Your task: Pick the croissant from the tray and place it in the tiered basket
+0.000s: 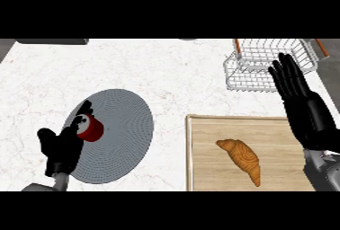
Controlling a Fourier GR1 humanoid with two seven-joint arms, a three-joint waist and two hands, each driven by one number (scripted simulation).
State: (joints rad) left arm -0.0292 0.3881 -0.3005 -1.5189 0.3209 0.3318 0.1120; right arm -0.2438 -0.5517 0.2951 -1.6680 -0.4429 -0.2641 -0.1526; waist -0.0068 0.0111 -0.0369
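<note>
Light, flaky and likely fragile, the croissant (pixel 240 158) lies on the lower-right tray (pixel 199 152), best cradled mid-body, as the right hand (pixel 295 90) hovers open-fingered above.

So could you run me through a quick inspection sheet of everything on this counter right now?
Surface: white marble counter.
Job's things: croissant lying on the wooden tray; white wire tiered basket at the far right, nothing seen in it.
Clutter: grey round plate with a red cup on its left part.
Hands: left hand holding the cup, fingers curled around it; right hand open, fingers straight, above the tray's far right corner.
Cables: nothing seen.
Surroundings: dark objects at the far edge, unclear.
</note>
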